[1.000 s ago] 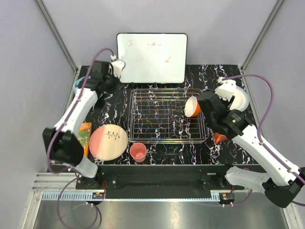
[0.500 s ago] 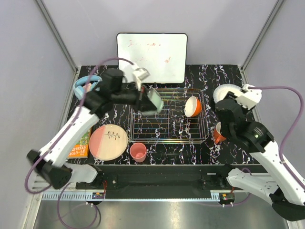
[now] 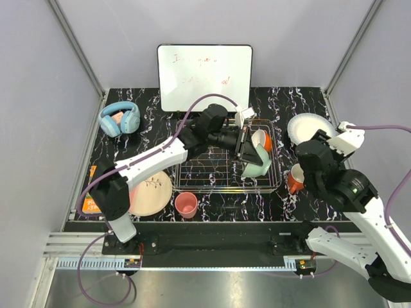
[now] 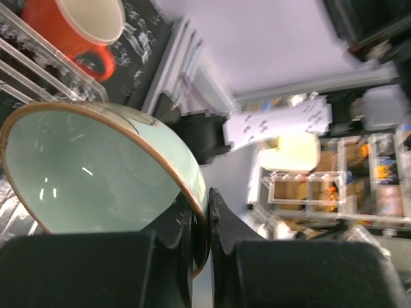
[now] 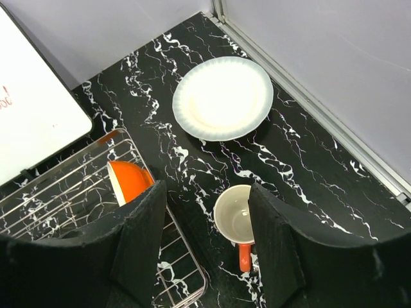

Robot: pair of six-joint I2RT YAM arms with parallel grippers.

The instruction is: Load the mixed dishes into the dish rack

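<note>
Mint-green bowl (image 3: pixel 257 168) is tilted over the right end of the dish rack (image 3: pixel 192 163), apparently touching the orange bowl (image 3: pixel 261 142). Left tool (image 4: pixel 207 212) pinches its rim. Right tool (image 5: pixel 205 192) is spread above the orange mug (image 5: pixel 234 221), near the table's right edge.

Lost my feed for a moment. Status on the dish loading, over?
Left gripper shut on mint-green bowl rim, tilted over right end of dish rack. Right gripper open, empty, above orange mug. Orange bowl close beside; mind it.

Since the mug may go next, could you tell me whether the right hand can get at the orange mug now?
Probably yes: the open right hand hangs above the orange mug, which stands upright with nothing covering it.
</note>
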